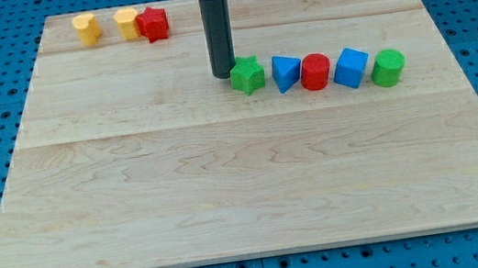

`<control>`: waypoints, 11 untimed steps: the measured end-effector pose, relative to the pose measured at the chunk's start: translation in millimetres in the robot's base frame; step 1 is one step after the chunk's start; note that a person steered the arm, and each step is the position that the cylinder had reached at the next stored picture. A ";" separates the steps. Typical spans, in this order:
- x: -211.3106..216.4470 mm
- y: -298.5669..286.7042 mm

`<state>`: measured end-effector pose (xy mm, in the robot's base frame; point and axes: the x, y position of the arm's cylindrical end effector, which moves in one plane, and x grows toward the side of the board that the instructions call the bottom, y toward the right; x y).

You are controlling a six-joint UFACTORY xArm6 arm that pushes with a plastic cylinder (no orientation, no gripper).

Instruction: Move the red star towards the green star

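Note:
The red star (152,24) lies near the view's top left, touching the right side of a yellow block (126,23). The green star (248,74) lies right of centre in the upper half, at the left end of a row of blocks. My tip (222,74) stands just left of the green star, very close to it or touching it. The tip is well to the lower right of the red star.
Another yellow block (86,28) lies left of the first. Right of the green star stand a blue block (285,72), a red cylinder (315,72), a blue cube (351,67) and a green cylinder (388,68). The wooden board (228,191) lies on a blue pegboard.

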<state>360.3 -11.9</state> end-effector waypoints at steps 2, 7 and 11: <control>-24.1 -64.3; -130.2 -110.7; -102.3 -76.7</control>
